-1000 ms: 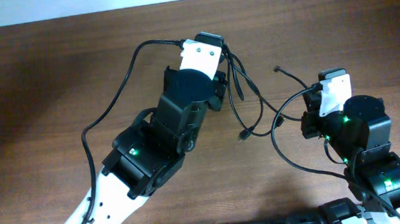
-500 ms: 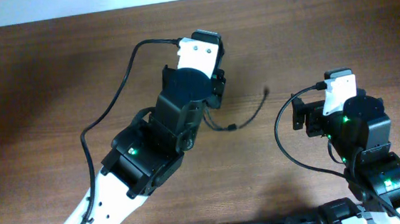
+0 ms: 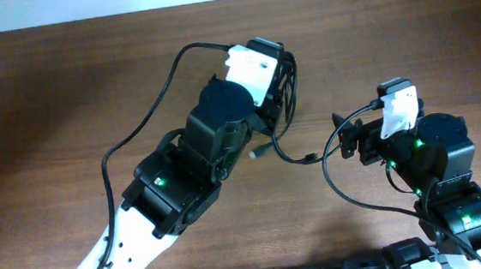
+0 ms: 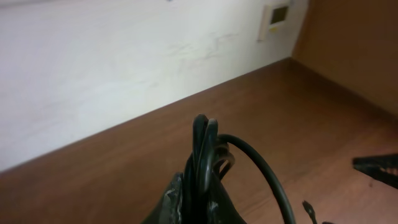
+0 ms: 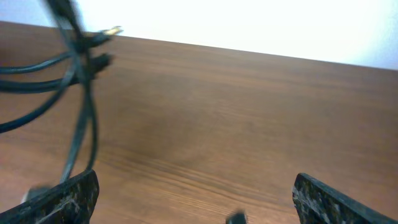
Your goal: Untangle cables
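**Two-arm cable untangling, separation stage.** The left gripper (image 4: 198, 193) is clenched on the cables (image 4: 203, 142). In the left wrist view several thin black strands rise out of the closed jaws as one tight bundle, and one strand arcs away to the right and down. The bundle appears to be held clear of the table (image 3: 65, 97). Pinching it at a single point lets the loose lengths hang free, so the crossings show and can be drawn apart instead of dragged across the wood. In the overhead view the hanging strands drop beside the left gripper's tip and trail toward the centre. There a free plug end (image 3: 309, 157) sits between the two arms; whether it rests on the wood cannot be told.

The right gripper (image 5: 196, 198) is released. In the right wrist view its two fingers stand wide at the lower corners of the frame, with a dark plug end between them at the bottom edge and nothing grasped. It faces the bundle, which appears blurred at the upper left of that view, apart from both fingers. The wide stance probably serves an approach, giving room to pass around a single strand or plug. The thicker wire (image 3: 331, 175) looping beside the right gripper belongs to the arm itself and is no part of the tangle.

Judged from this arrangement, the cables are not yet separated, since all strands share one grip. The next move calls for taking one strand near its plug without catching its neighbours.
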Controlling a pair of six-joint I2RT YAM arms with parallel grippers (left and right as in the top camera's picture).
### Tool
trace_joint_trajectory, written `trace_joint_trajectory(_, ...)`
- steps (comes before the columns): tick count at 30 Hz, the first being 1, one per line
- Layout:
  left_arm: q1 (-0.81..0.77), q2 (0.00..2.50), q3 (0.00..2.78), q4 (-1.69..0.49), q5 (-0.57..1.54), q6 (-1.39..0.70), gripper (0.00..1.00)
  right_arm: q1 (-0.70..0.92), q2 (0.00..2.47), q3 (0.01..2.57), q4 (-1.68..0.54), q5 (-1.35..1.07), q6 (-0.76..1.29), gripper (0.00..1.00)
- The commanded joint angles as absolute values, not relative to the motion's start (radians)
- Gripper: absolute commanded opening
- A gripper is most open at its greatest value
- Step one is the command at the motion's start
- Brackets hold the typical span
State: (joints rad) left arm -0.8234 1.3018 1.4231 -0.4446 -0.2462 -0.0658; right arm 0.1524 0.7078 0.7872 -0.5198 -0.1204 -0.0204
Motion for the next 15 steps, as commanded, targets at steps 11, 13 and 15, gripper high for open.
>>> trace_joint_trajectory(11, -0.808, 1.286, 1.439, -0.439, 0.043, 0.315, 0.0, 0.156, 0.704, 0.789, -0.437, -0.49, -0.161, 0.99)
trace_joint_trajectory(13, -0.788, 1.27, 1.439, -0.458, 0.069, 0.349, 0.0, 0.156, 0.704, 0.789, -0.433, -0.49, -0.162, 0.99)
trace_joint_trajectory(15, -0.759, 1.248, 1.439, -0.481, 0.096, 0.366, 0.0, 0.156, 0.703, 0.789, -0.43, -0.49, -0.161, 0.98)
